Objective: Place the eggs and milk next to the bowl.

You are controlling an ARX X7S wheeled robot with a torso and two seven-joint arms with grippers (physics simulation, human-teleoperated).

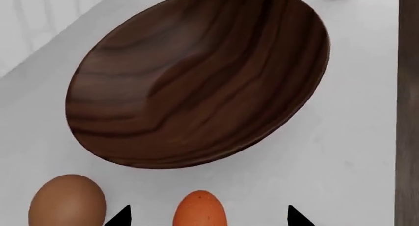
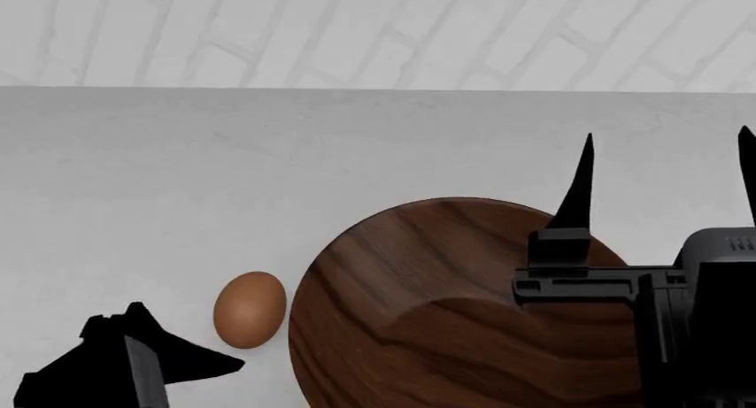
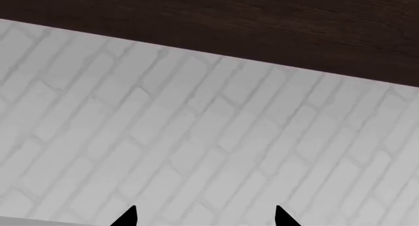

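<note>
Risk note: orange egg between open left jaws, beside the bowl.

The bowl [image 2: 461, 311], the largest item, is seen low and right of centre on the white counter [image 2: 236, 160]; a white brick wall [image 2: 378, 27] closes the room behind, and a dark band is shown above the brick in the right wrist view. The right gripper [image 2: 665, 173] is raised over the bowl at about 2 o'clock, jaws spread and empty. The left gripper [image 1: 208, 217] is spread with the orange egg [image 1: 199, 209] between its tips; whether contact exists cannot be told. A brown egg [image 2: 250, 309] lies at the bowl's 9 o'clock, just beside the rim. The milk is not identified; a grey object cut by the frame edge may be it. Rolling of either egg could be caused by a careless withdrawal on the smooth surface; a bowl strike could be caused by lowering the right arm.
</note>
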